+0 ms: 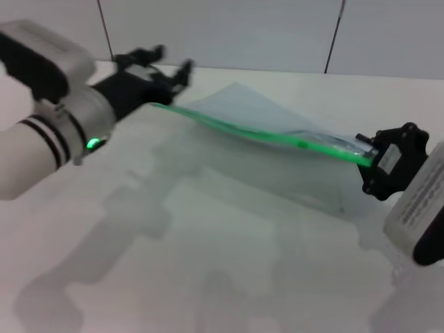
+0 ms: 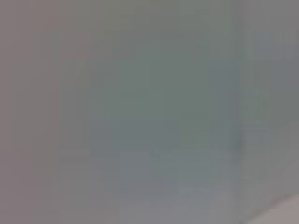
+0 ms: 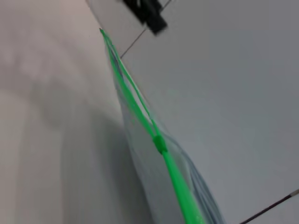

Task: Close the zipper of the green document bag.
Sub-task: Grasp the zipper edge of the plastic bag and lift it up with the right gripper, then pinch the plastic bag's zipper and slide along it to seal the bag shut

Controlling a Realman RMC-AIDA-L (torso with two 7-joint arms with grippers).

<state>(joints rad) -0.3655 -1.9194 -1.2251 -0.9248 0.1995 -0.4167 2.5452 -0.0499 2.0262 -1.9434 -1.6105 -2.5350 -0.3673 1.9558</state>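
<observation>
The green document bag [image 1: 263, 114] hangs lifted above the white table, a pale translucent pouch with its green zipper [image 1: 236, 128] running along the near edge. My right gripper [image 1: 371, 158] is shut on the right end of that edge. The tiny slider [image 1: 302, 144] sits a short way left of it. In the right wrist view the zipper [image 3: 180, 186] is one solid strip up to the slider [image 3: 160, 143], then splits into two thin strands beyond it. My left gripper [image 1: 170, 61] stands open just above the strip's left end, not touching it. The left wrist view shows only a grey blur.
The white table [image 1: 208, 277] stretches under the bag and carries the shadows of both arms. A pale wall [image 1: 277, 35] with dark vertical seams closes the far side. The right arm's white forearm [image 1: 423, 201] fills the right edge.
</observation>
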